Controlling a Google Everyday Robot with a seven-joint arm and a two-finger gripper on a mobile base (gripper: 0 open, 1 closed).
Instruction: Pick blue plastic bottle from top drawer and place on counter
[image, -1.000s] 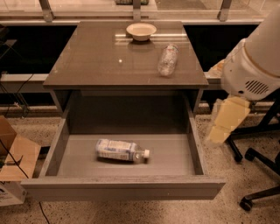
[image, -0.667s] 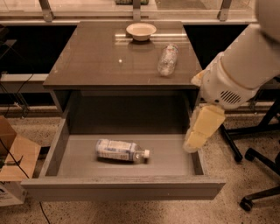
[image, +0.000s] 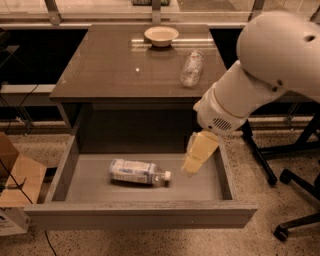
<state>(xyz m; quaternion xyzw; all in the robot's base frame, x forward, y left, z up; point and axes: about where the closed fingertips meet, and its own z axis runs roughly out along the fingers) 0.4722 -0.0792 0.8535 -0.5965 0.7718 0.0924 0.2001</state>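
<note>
One camera view covers everything. The blue bottle (image: 137, 171) lies on its side on the floor of the open drawer (image: 140, 215), left of centre, white cap pointing right. The hand (image: 191, 167) hangs over the drawer's right half, tip angled down and left, just beside the cap but apart from it. Whether the hand is spread or pressed together I cannot tell; it holds nothing. On the worktop (image: 115, 65) a clear bottle (image: 191, 68) lies near the right edge and a bowl (image: 161, 35) sits at the back.

I judge the step in hand to be the reach, with the grasp not yet made. The next move calls for shifting left over the label, turning the hand to straddle the bottle across its width, then lowering without nudging it into a roll.
</note>
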